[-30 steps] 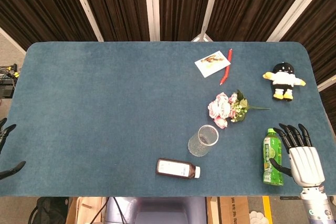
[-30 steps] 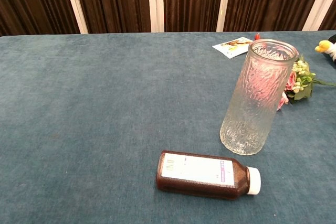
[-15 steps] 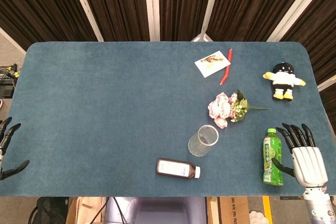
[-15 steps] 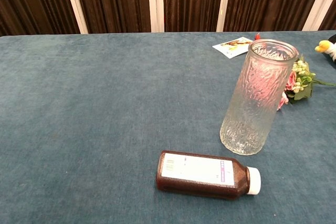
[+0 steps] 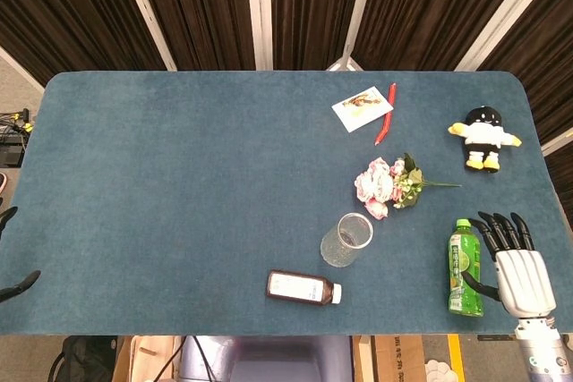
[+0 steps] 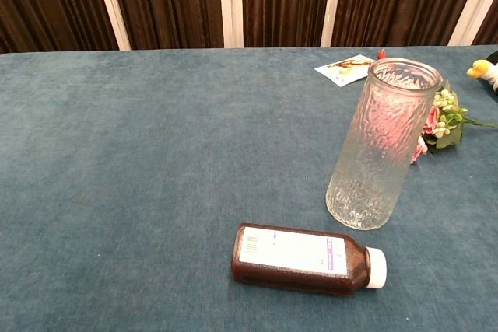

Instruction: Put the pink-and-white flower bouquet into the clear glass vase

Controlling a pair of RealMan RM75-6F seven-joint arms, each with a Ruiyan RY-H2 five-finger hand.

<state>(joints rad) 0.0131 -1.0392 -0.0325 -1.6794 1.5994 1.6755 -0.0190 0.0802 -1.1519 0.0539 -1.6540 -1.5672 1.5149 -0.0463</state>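
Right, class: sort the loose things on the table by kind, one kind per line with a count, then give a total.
Bottles: 2, a brown one lying down and a green one
Vases: 1
Bouquets: 1
Soft toys: 1
Cards: 1
Red pens: 1
Total: 7

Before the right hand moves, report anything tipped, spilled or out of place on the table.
Two bottles lie on their sides: the brown bottle near the front edge, and the green bottle beside the right hand. No spill shows. The glass vase stands upright.
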